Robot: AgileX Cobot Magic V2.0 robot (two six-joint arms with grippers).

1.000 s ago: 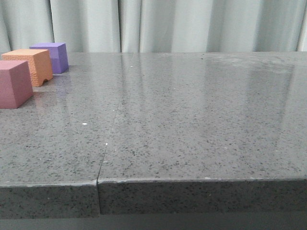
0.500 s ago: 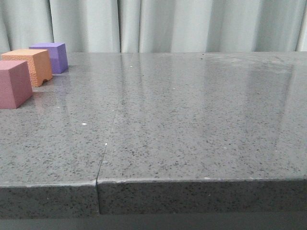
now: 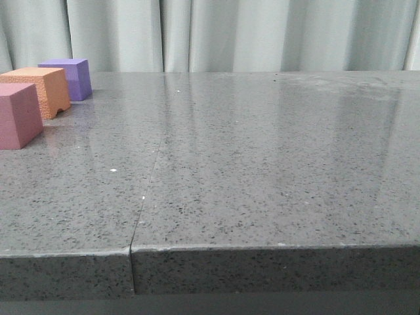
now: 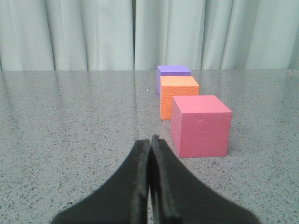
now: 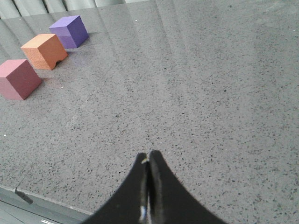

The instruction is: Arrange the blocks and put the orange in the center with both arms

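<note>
nothing on the table has been displaced relative to the earlier front frames; the three blocks only sit a touch further left in the picture, the pink-red one more cut by the edge, so a slight view shift and no block motion.

near to far, front view: grey speckled table (image 3: pixel 262 164) with a seam running back from its front edge. at far left, pink-red cube (image 3: pixel 18 115) nearest, then orange cube (image 3: pixel 41 88) with its arched notch visible at the bottom edge, then purple cube (image 3: pixel 67 77) furthest, in front of the pale curtain (image 3: pixel 230 33). the three form one line receding from the camera, orange between the other two. small gaps between neighbours; none touching as far as can be seen.

left gripper (image 4: pixel 150 140): fingers pressed together, holding nothing, just short of the pink-red cube and slightly to one side of it.

right gripper (image 5: pixel 148 156): fingers also pressed together, empty, over bare table, well apart from the blocks.

no containers in view.
</note>
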